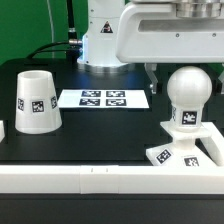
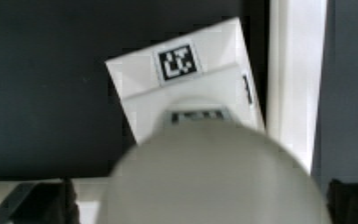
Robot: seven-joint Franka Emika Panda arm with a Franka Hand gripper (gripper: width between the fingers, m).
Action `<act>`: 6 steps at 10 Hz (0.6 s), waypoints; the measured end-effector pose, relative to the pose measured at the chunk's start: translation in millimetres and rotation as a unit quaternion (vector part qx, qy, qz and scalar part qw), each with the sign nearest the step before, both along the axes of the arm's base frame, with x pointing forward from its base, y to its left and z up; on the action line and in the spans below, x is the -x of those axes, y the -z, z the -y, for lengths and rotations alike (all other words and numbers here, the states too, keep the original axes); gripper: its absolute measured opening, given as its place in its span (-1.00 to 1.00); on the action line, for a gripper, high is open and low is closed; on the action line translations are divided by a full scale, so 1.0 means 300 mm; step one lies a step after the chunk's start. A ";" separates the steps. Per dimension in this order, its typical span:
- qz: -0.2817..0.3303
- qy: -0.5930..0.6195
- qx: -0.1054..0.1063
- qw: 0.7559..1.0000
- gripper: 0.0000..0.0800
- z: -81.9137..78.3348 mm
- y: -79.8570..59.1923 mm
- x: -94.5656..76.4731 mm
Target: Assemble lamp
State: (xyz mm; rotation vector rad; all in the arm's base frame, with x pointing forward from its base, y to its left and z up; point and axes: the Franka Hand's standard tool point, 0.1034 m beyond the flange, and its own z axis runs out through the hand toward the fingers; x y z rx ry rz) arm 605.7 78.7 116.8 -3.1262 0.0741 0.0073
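Arm: the white Franka body fills the back of the exterior view, its wrist hanging above the exterior view's right side, over the bulb

Gripper (image 2: 179, 205): wrist view catches two dark fingertips (image 2: 34, 203) low in the picture, one on each side of the bulb's round head, spread wide with nothing pinched between them; whether either pad touches the ball, can't tell

Bulb (image 1: 186, 95): ball head up, standing upright on its stem on the base at the exterior view's right; a tag shows on the stem just below the ball; in the wrist view it looms as a big blurred pale dome

Base (image 1: 185, 147): low white square block under the bulb, near the front rail, tags on its top face

Shade (image 1: 37, 101): cone sitting narrow end up on the black table at the exterior view's left, tag facing the camera, well apart from base and bulb

Marker board (image 1: 103, 98): flat on the table between shade and bulb, four tags up

Table (image 1: 110, 135): black surface, white rail along the front edge
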 end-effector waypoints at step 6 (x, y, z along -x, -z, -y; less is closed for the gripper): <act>-0.013 -0.039 -0.001 0.999 0.75 0.185 0.021 0.153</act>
